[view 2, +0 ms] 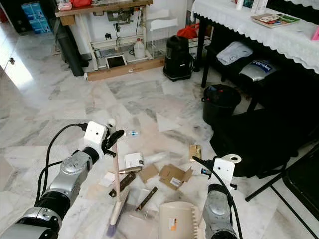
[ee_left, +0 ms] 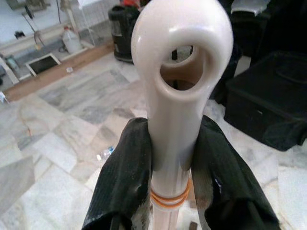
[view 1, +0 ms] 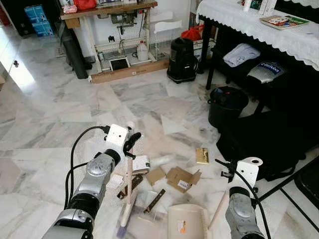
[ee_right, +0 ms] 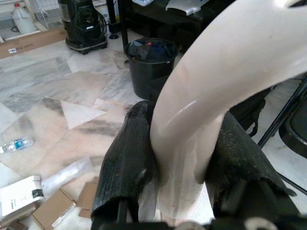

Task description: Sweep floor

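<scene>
My left gripper [view 1: 130, 144] is shut on the cream handle of a broom [view 1: 128, 184], just below its looped top end [ee_left: 180, 52]. The broom stands nearly upright, with purple bristles [view 1: 123, 226] on the marble floor. My right gripper [view 1: 227, 169] is shut on the curved cream handle [ee_right: 192, 124] of a dustpan [view 1: 187, 221], which lies low in front of me. Litter lies mostly beyond the broom head and pan: cardboard pieces [view 1: 182, 179], a white box [view 1: 141, 163], a gold packet [view 1: 202, 155], dark strips [view 1: 155, 200] and a small plastic bottle [view 2: 132, 133].
A black bin [view 1: 227, 104] and a large black bag [view 1: 269, 142] stand to the right under a table with a white lace cloth [view 1: 259, 30]. A black appliance [view 1: 182, 59] and a sewing table [view 1: 109, 10] are at the back. Chair legs [view 1: 304, 184] are at the near right.
</scene>
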